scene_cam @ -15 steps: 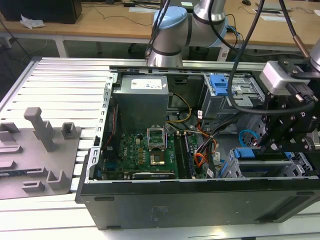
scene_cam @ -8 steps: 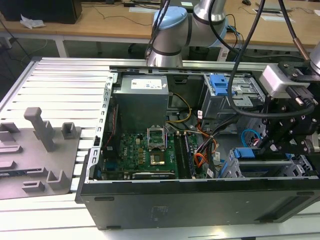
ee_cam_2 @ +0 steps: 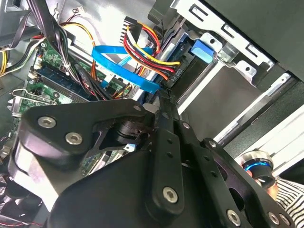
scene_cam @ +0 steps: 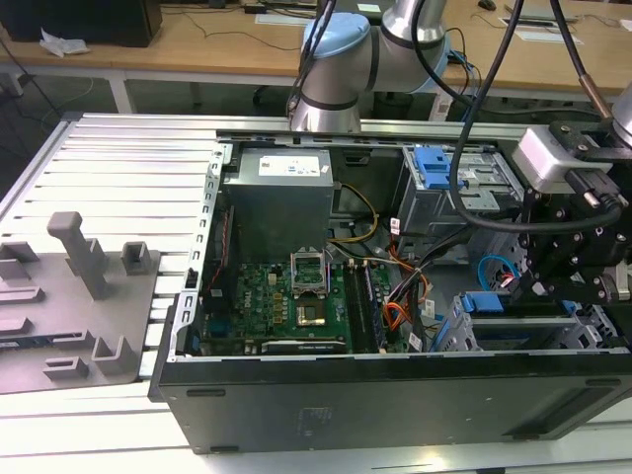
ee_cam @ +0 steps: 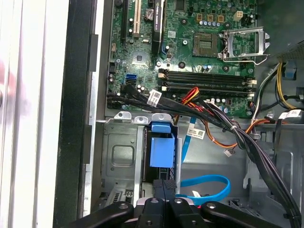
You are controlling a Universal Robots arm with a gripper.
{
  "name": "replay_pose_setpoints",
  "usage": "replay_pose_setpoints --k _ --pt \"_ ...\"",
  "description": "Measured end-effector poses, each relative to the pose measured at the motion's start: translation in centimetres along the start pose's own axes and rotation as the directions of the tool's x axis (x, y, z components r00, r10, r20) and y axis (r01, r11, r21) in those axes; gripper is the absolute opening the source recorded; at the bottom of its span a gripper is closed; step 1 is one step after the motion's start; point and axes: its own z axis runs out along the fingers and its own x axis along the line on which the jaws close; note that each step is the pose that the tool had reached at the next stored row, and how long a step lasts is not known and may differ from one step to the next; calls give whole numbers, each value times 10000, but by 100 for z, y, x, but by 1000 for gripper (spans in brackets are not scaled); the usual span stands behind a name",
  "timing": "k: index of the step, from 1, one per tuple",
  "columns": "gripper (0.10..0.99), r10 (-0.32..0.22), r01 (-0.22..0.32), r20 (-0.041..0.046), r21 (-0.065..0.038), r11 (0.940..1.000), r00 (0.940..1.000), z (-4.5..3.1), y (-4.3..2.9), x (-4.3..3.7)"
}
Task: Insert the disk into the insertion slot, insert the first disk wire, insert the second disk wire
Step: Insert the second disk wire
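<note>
Here, gripper (ee_cam: 164,197) at disk (ee_cam: 161,152) in insertion slot (ee_cam: 118,156), no legible writing.

Robot arm (scene_cam: 341,64): silver tubes, pale blue joint caps. Thick black cables (scene_cam: 494,69) run alongside. Grey box-shaped wrist module (scene_cam: 546,156). Matte black gripper (ee_cam_2: 164,123), angular linkage plates, round silver screw heads (ee_cam_2: 170,194).

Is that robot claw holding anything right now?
Cannot be told. The gripper sits close over the blue disk carrier and blue cable, fingertips hidden.
</note>
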Motion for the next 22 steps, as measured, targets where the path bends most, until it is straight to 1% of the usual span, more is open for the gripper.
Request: replay_pose_setpoints --k 2,4,12,13,15,16,20,22 --pt "106 1 -1 -3 0 10000 10000 -61 4 -2" --pt "106 0 0 2 0 10000 10000 -83 5 -3" --pt "106 -2 2 33 1 10000 10000 -87 8 -3" --pt "106 55 -55 36 3 10000 10000 -87 8 -3" --pt "106 568 -568 66 14 9984 9984 -84 8 -3" --pt "106 732 -732 75 17 9973 9973 -84 8 -3" --pt "106 766 -766 77 18 9971 9970 -84 8 -3" --pt "106 765 -765 97 18 9971 9970 -82 8 -13"
